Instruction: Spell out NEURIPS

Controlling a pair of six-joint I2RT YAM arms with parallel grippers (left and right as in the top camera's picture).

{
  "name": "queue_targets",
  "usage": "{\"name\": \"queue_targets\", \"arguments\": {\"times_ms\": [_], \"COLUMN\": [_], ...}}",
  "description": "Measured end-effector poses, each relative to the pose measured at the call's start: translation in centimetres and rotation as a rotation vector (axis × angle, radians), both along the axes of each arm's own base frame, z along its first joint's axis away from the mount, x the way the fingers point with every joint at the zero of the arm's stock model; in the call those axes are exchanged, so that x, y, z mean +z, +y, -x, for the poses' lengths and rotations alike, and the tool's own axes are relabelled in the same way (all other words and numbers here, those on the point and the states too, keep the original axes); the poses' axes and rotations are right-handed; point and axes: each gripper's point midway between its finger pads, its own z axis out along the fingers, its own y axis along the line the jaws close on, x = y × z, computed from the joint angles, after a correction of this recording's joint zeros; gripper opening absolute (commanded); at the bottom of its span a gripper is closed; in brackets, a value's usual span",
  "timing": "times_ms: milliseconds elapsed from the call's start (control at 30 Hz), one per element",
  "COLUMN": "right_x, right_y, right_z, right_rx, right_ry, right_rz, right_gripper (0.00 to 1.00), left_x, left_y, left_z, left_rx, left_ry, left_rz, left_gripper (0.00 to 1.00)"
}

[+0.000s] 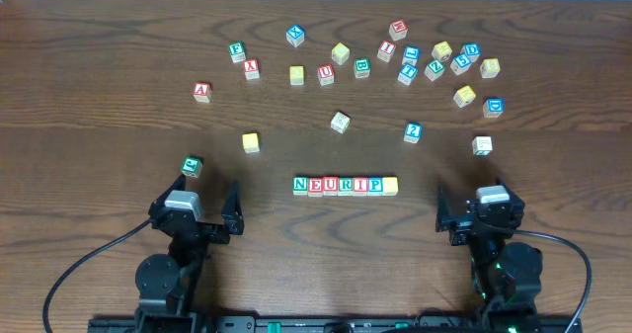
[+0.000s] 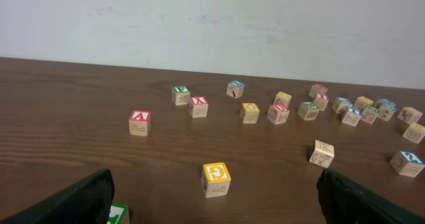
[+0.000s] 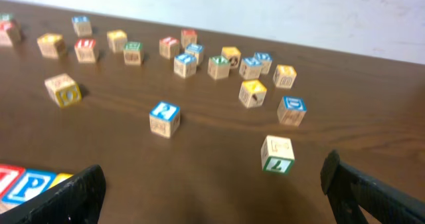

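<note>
The row of blocks (image 1: pixel 345 185) reads N, E, U, R, I, P.

A dark wooden bench (image 1: pixel 99 155) is seen, with lettered wooden blocks laid directly on it. Toward the near side, a row of blocks (image 1: pixel 345 185) is set touching side by side and is read as N, E, U, R, I, P. A yellow-faced block (image 1: pixel 390 185) is placed at its right end. A loose scatter of blocks (image 1: pixel 411 54) is spread along the far side. Between are found a yellow block (image 1: pixel 251 142), a pale block (image 1: pixel 340 122), a blue block (image 1: pixel 413 131) and a green-lettered block (image 1: pixel 482 145). A green block (image 1: pixel 193 164) is set apart at the left.
</note>
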Motion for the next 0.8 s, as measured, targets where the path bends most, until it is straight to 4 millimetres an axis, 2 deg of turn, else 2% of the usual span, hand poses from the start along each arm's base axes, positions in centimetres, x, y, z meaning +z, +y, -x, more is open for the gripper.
{"name": "queue_targets", "arguments": {"times_ms": [233,400,800], "right_x": [3.0,3.1,3.1], "right_y": [-0.8,-1.5,-1.5], "right_z": [0.3,0.3,0.3], "right_rx": [-0.040,-0.076,-0.080], "right_ry": [-0.129,-0.128,-0.127], "right_rz": [-0.043,-0.090,-0.120], "right_gripper": [0.99,0.99,0.99], "left_x": [0.0,0.0,0.0], "left_y": [0.0,0.0,0.0], "left_z": [0.0,0.0,0.0], "left_rx": [0.000,0.000,0.000], "left_ry": [0.000,0.000,0.000], "left_rz": [0.000,0.000,0.000], "left_gripper": [0.96,0.96,0.96]}}
